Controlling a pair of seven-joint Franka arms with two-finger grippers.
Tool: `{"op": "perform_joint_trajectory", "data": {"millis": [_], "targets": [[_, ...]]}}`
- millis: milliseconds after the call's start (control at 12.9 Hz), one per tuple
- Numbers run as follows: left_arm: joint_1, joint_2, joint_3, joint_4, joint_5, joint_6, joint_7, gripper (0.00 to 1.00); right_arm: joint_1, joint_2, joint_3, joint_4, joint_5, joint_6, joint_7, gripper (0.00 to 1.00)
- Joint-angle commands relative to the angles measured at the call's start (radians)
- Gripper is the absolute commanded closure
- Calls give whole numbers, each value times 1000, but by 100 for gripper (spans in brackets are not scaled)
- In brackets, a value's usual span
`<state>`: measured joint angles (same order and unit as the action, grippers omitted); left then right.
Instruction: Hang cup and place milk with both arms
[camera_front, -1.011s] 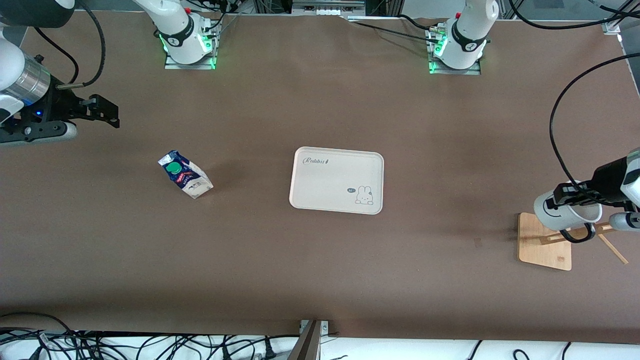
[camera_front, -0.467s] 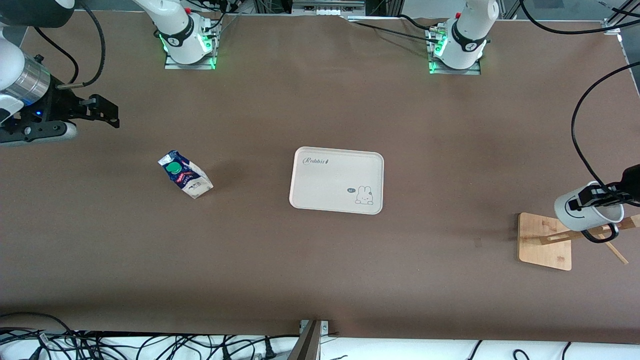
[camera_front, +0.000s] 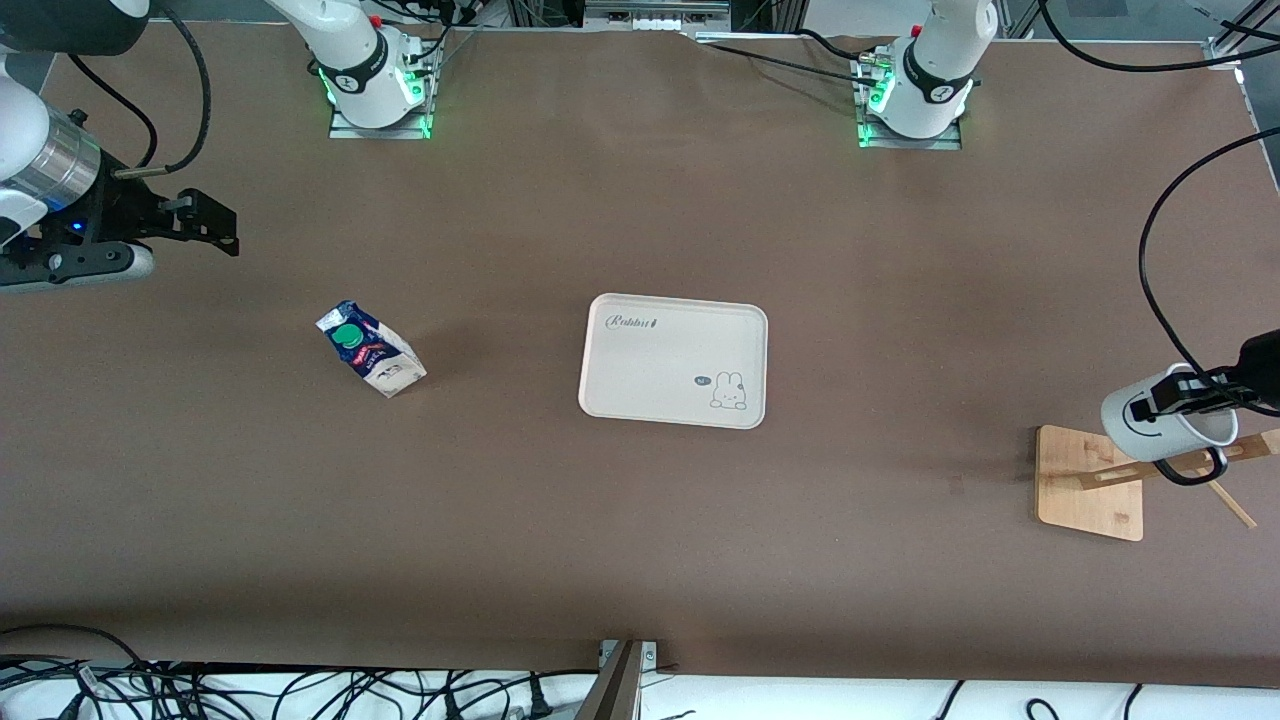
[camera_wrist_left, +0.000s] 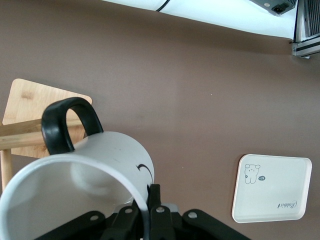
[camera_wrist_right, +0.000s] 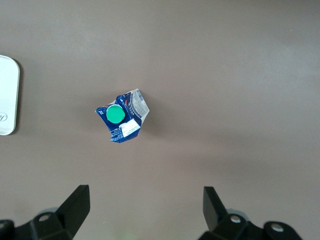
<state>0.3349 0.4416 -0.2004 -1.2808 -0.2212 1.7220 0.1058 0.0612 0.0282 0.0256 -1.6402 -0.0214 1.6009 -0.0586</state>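
Left gripper (camera_front: 1178, 398) is what I'm watching closest: its fingers (camera_wrist_left: 154, 207) are pinched on the rim of the white smiley mug (camera_front: 1166, 424), one inside the wall and one outside, and it holds the mug tipped on its side in the air over the bamboo mug stand (camera_front: 1090, 484). From the left wrist camera I see the mug's black handle (camera_wrist_left: 67, 122) lying against the stand's wooden peg (camera_wrist_left: 22, 139); I cannot tell whether the peg passes through the loop. Taking that stand as my landmark, the cream rabbit tray (camera_front: 673, 360) lies well apart from it toward the right arm's end, near the table's (camera_front: 640, 540) middle. The milk carton (camera_front: 371, 349) stands farther along the same way, upright, green cap (camera_wrist_right: 115, 115) up. Right gripper (camera_front: 200, 222) waits in the air, farthest from the stand, jaws spread wide and empty; the carton sits apart from it, between its spread fingers (camera_wrist_right: 76, 202) on the right wrist camera.
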Motion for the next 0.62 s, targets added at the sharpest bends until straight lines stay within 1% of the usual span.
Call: {"op": "perform_joint_trajectory", "data": {"millis": [0,544], "targets": [[15,-11,-8,-6,-26,-22,20,100,-17,6,17,20,-12,-10,-4,0],[33,-30,-10,4,-26,-107,6,100,-17,6,17,20,-12,-12,-4,0]]}}
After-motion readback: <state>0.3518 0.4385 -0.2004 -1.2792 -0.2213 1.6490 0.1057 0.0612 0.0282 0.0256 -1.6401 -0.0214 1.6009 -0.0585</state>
